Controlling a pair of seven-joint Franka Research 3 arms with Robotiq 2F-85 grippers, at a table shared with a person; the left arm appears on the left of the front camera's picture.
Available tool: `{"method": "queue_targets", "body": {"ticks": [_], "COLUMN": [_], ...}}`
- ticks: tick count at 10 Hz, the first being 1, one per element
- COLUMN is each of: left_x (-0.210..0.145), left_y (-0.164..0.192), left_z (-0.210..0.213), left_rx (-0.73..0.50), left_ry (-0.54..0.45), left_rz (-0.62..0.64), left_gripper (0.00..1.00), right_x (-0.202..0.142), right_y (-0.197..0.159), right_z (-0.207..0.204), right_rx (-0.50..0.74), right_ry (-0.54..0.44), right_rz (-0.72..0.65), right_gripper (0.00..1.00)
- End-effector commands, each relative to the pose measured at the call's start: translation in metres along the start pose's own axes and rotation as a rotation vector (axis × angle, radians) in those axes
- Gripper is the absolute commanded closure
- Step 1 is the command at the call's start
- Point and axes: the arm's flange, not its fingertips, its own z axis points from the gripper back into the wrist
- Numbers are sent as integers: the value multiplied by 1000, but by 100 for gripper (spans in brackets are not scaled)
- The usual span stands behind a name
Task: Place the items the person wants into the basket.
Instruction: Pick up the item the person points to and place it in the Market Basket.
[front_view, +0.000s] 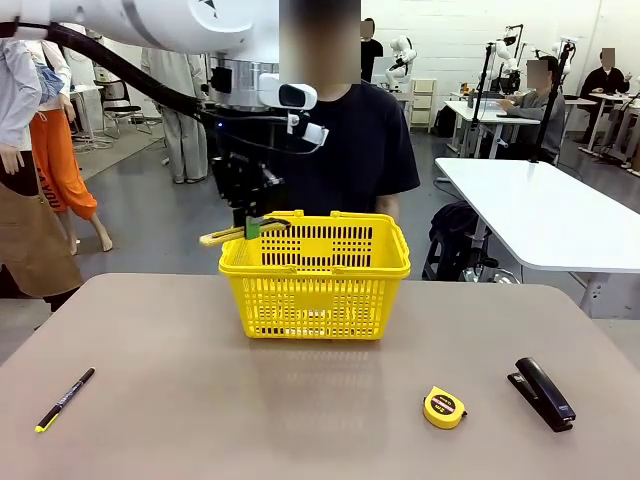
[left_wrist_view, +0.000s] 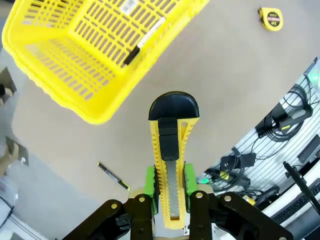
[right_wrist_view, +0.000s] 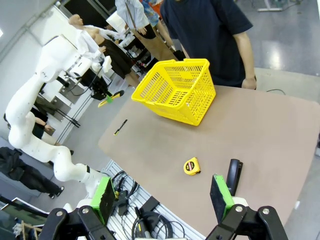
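My left gripper (front_view: 250, 220) is shut on the yellow-and-black utility knife (front_view: 243, 232), which lies level just above the left rim of the yellow basket (front_view: 315, 275). In the left wrist view the knife (left_wrist_view: 170, 145) sticks out between the green pads (left_wrist_view: 149, 181), with the basket (left_wrist_view: 65, 70) below and to one side and a white marker (left_wrist_view: 145, 40) with a black cap lying inside it. A thin black pen (front_view: 65, 398) lies on the table at front left. The person (front_view: 355, 140) stands behind the basket. My right gripper (right_wrist_view: 161, 197) is open high above the table's right side.
A round yellow tape measure (front_view: 443, 407) and a black stapler (front_view: 541, 393) lie at the front right of the brown table (front_view: 300, 400). Another white table (front_view: 540, 210) stands at the back right.
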Motion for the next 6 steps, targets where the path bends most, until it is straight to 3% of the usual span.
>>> {"method": "queue_targets", "body": {"ticks": [1,3,4,6], "left_x": [17,19,13,24], "left_y": [-3,1,-3,0], "left_z": [-6,-5,-5,-10], "left_rx": [29,48,37,8], "left_ry": [-29,-64,-96,-39], "left_rz": [-4,-35,17,-20], "left_gripper": [74,74,74,74], "right_x": [2,2,2,2], "right_y": [1,1,1,1], "right_z": [0,0,0,0], "right_rx": [24,24,24,24], "right_ry": [-20,-20,-20,-20], "right_rz": [16,16,16,16], "right_gripper": [0,0,0,0]}}
